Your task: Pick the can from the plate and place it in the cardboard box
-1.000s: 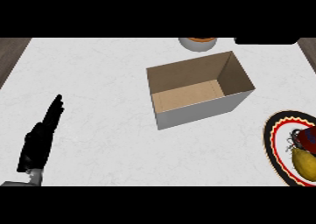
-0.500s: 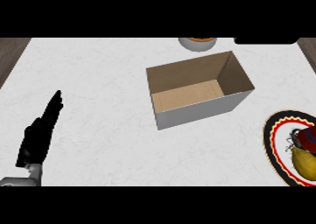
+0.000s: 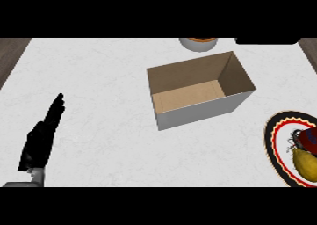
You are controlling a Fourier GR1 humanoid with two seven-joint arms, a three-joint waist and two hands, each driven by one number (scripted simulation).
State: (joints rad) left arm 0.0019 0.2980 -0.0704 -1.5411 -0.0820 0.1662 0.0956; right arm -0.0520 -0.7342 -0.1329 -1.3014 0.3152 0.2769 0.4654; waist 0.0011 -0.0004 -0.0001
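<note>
Only one hand fully in view: my left hand (image 3: 39,143), low at the counter's (image 3: 102,88) left side, fingers (image 3: 55,107) straight and together, holding nothing, resting. Right hand just coming into view, only a black fingertip at the right edge, so no read on the rest of it. Can (image 3: 311,138) is the red thing lying on the plate (image 3: 275,132) at the far right edge, partly cut off by the frame, with a yellowish item (image 3: 307,163) just beside it on the same plate. Some dark wiry detail at the can's left side, can't tell what it is. Cardboard box (image 3: 199,94) sits mid-counter, open top, nothing visible inside, well apart from the plate to its left and further back. My read: nothing done yet, step in hand is the reach and grasp. Plate is on my right, so the right hand should do the job and the left should stay parked. Come in from above the plate, fingers spread wide before descending, and line up across the can's narrow axis since it looks tipped, not upright. Keep clear of the yellow item so I don't shove it off the plate. Lift straight up before travelling, enough to clear the box's near wall, then move left and back to over the opening. Risk: can rolling on the plate as the fingers close. Small bowl-like thing (image 3: 199,42) at the back edge is irrelevant.
</note>
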